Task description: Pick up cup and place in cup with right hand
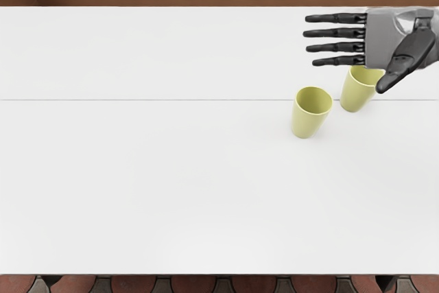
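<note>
Could, with the grey-and-black, five-fingered, hard-shelled right hand [385, 39] spread and empty, topple the tapered, yellow-green, plastic-looking cup [354, 94] partly behind its thumb by lowering too early.

A hand has room to pass over the left and near parts of the white table [137, 183]. Toward the right, the front-left cup [306, 121] and back-right cup [353, 94] stand in the way, a narrow gap between them. The right hand [385, 40] partly covers the back-right cup's rim in this view
</note>
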Controlling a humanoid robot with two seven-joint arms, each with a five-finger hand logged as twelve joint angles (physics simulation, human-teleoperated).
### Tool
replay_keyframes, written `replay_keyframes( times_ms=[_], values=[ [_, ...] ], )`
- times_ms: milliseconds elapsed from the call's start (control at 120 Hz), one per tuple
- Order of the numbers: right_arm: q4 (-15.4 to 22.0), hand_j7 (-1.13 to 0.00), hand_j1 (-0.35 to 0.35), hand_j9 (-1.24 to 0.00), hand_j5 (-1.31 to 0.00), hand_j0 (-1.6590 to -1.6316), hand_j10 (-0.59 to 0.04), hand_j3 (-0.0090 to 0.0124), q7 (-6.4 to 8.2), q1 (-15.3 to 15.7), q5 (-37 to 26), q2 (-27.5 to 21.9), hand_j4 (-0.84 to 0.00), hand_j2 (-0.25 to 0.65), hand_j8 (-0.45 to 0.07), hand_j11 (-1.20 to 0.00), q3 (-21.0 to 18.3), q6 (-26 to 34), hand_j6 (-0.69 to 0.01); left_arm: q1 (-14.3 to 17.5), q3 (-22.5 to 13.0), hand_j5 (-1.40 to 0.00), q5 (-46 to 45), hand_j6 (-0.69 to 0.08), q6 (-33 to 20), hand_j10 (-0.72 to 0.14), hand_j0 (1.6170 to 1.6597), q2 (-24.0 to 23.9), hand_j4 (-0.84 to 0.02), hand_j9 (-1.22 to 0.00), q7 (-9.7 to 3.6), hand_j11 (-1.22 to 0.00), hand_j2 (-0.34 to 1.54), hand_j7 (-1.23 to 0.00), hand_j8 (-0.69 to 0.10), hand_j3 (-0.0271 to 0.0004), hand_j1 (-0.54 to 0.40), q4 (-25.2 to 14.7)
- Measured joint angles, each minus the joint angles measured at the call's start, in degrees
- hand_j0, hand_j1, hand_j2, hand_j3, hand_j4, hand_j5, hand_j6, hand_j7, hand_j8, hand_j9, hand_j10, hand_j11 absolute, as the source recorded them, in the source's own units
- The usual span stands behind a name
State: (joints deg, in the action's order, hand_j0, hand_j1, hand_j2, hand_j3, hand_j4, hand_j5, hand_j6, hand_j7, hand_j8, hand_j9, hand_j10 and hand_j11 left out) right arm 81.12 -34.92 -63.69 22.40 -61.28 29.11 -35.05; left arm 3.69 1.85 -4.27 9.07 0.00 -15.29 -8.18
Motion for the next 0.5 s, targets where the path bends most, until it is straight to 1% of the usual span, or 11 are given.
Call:
replay_keyframes(
  times_ms=[42,167,208,317,350,425,500],
  values=[
    [0.4,0.0,-0.349,0.0,0.0,-1.658,0.002,0.0,-0.03,0.0,-0.5,0.2,0.0,-0.001,0.003,0.0,0.0,0.0,0.004,0.0,0.0,0.0,0.0,0.0,0.0,0.0,1.658,0.0,0.0,0.0,0.0,0.0,0.0,0.0,0.0,-0.0001,0.349,0.0],
    [0.8,0.0,-0.349,0.0,0.0,-1.658,0.002,0.0,-0.06,-0.6,-6.4,1.4,0.0,-0.001,0.003,0.0,1.2,0.0,0.004,0.0,0.0,0.0,0.0,0.0,0.0,0.0,1.6581,0.0,0.0,0.0,0.0,0.0,0.0,0.0,0.0,-0.0001,0.349,0.0],
    [0.8,0.0,-0.349,0.0,0.0,-1.658,0.002,0.0,-0.07,-1.7,-12.6,2.1,0.0,0.0,0.003,0.0,1.6,0.0,0.003,0.0,0.0,0.0,0.0,0.0,0.0,0.0,1.6581,0.0,0.0,0.0,0.0,0.0,0.0,0.0,0.0,-0.0001,0.349,0.0],
    [1.0,0.0,-0.349,0.0,0.0,-1.658,0.001,0.0,-0.07,-5.4,-31.4,6.0,0.0,0.0,0.001,0.0,2.5,0.0,0.002,0.0,0.0,0.0,0.0,0.0,0.0,0.0,1.6581,0.0,0.0,0.0,0.0,0.0,0.0,0.0,0.0,-0.0001,0.349,0.0],
    [1.3,0.0,-0.349,0.0,0.0,-1.658,0.0,0.0,-0.08,-6.2,-36.3,7.1,-0.001,0.0,0.001,0.0,2.6,0.0,0.001,0.0,0.0,0.0,0.0,0.0,0.0,0.0,1.6581,0.0,0.0,0.0,0.0,0.0,0.0,0.0,0.0,-0.0001,0.349,0.0],
    [3.3,0.0,-0.349,0.0,0.0,-1.658,0.0,0.0,-0.08,-7.4,-45.4,8.8,-0.001,0.0,-0.001,0.0,2.4,2.4,-0.001,0.0,0.0,0.0,0.0,0.0,0.0,0.0,1.6581,0.0,0.0,0.0,0.0,0.0,0.0,0.0,0.0,-0.0001,0.349,0.0],
    [5.8,0.0,-0.349,0.0,0.0,-1.658,-0.001,0.0,-0.08,-7.8,-51.7,9.9,-0.002,0.0,-0.001,0.0,1.8,6.5,-0.002,0.0,0.0,0.0,0.0,0.0,0.0,0.0,1.6581,0.0,0.0,0.0,0.0,0.0,0.0,0.0,0.0,-0.0001,0.349,0.0]
  ],
)
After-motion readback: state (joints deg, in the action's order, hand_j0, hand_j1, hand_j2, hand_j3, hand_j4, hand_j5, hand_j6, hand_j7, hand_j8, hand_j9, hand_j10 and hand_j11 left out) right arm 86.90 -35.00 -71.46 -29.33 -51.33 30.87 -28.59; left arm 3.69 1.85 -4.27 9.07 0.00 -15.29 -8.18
